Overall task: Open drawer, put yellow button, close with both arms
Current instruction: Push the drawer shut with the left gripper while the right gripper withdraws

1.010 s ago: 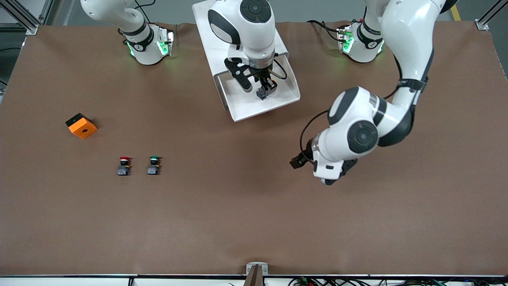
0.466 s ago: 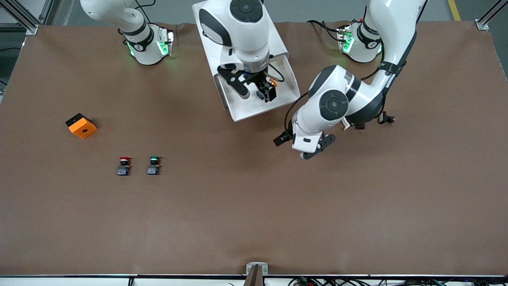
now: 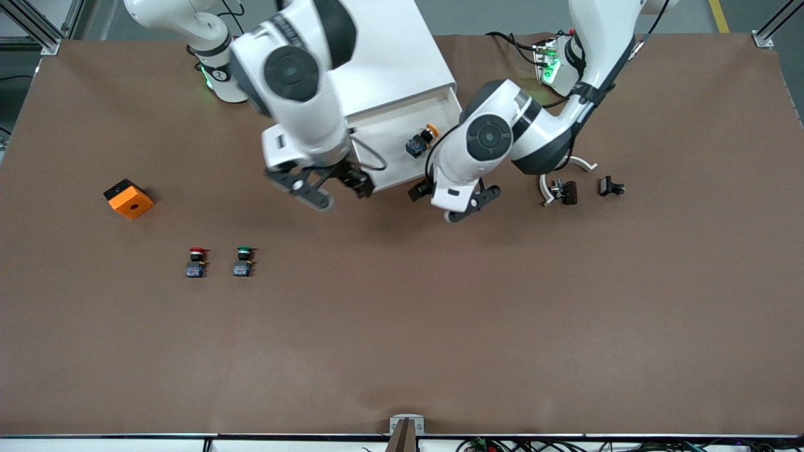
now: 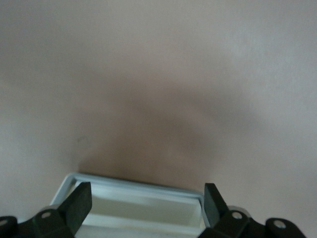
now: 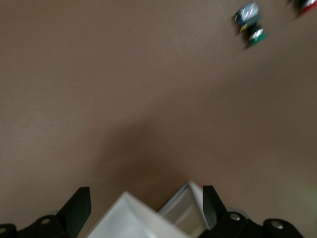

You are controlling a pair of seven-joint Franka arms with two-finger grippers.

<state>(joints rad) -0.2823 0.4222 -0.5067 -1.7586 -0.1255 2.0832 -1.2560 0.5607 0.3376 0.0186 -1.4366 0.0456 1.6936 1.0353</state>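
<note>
The drawer (image 3: pixel 387 160) stands pulled out of the white cabinet (image 3: pixel 396 56). The yellow button (image 3: pixel 421 142) lies on its side in the drawer, with no gripper on it. My right gripper (image 3: pixel 333 190) hangs open and empty over the drawer's front corner toward the right arm's end. In the right wrist view that gripper (image 5: pixel 143 206) has the drawer's corner (image 5: pixel 190 201) between its spread fingers. My left gripper (image 3: pixel 468 204) is open and empty at the drawer's other front corner. In the left wrist view the left gripper (image 4: pixel 146 203) frames the drawer's front rim (image 4: pixel 138 186).
An orange block (image 3: pixel 129 198) lies toward the right arm's end. A red-capped button (image 3: pixel 196 262) and a green-capped button (image 3: pixel 242 261) stand nearer the front camera; the green-capped button (image 5: pixel 256 35) also shows in the right wrist view. Small black parts (image 3: pixel 563 191) lie toward the left arm's end.
The right gripper opened, left the yellow button in the drawer and drew back to the drawer's front corner. The left arm swung in to the drawer's other front corner.
</note>
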